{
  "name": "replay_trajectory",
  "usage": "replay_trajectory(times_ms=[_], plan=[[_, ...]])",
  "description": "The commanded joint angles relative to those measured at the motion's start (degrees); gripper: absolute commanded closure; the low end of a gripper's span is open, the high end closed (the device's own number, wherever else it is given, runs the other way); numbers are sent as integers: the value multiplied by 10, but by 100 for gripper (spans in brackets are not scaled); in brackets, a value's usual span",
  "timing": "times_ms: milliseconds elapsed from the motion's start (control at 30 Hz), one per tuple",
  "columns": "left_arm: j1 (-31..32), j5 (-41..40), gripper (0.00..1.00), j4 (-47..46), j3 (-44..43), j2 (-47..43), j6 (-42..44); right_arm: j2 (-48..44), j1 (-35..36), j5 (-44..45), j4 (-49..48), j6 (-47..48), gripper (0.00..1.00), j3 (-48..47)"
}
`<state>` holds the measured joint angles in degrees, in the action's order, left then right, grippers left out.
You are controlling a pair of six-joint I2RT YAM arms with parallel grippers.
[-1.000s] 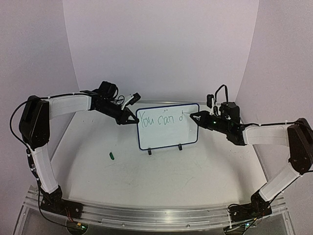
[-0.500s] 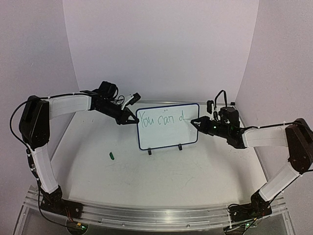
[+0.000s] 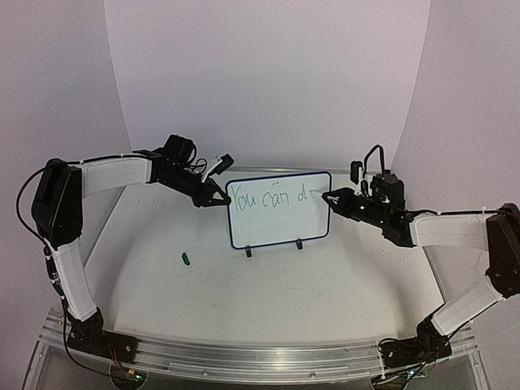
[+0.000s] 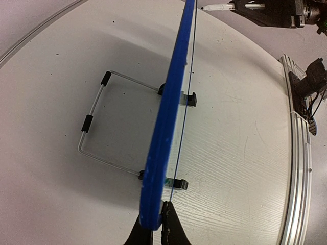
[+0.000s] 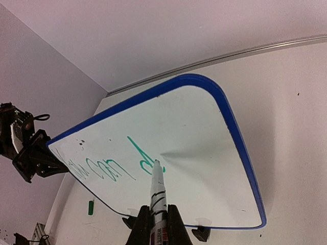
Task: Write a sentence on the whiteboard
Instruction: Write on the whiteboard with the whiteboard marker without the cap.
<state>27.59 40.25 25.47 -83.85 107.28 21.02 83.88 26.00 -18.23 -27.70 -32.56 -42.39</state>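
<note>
1. Where the whiteboard (image 3: 280,223) stands upright on its two black clip feet (image 3: 249,252) near the middle of the tabletop (image 3: 284,309), its written face is turned toward the arm bases.
2. The left tool (image 3: 216,199) has its fingers closed together on the board's left edge, pinching the blue frame. In the left wrist view the frame is seen edge-on, rising from between the fingers.
3. The right tool (image 5: 158,213) is clamped on a white marker (image 5: 156,184), which projects forward between the fingers.
4. The marker's tip is just off the white surface in the board's upper right part, to the right of the last green letter.
5. The sentence (image 3: 268,199) is unfinished: one line of green handwriting along the top of the board reads "You can d".
6. A thin wire stand (image 4: 94,109) with black sleeves lies flat on the tabletop behind the board, running back from the feet.
7. A green cap (image 3: 186,259) lies on the tabletop, left of the board and nearer the bases, well apart from both tools.
</note>
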Motion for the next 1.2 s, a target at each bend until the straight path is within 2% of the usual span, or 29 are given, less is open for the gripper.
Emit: replay_trajectory(times_ms=[0, 733, 967, 1167], plan=[[-6, -76, 100, 5, 5, -8, 30, -16, -4, 19, 4, 6, 100, -1], [-6, -76, 100, 5, 6, -7, 31, 25, -6, 4, 4, 24, 100, -49], [-6, -76, 100, 4, 5, -5, 31, 39, -6, -16, 5, 20, 100, -37], [-6, -77, 100, 5, 5, -5, 31, 27, -5, 3, 7, 14, 100, -10]])
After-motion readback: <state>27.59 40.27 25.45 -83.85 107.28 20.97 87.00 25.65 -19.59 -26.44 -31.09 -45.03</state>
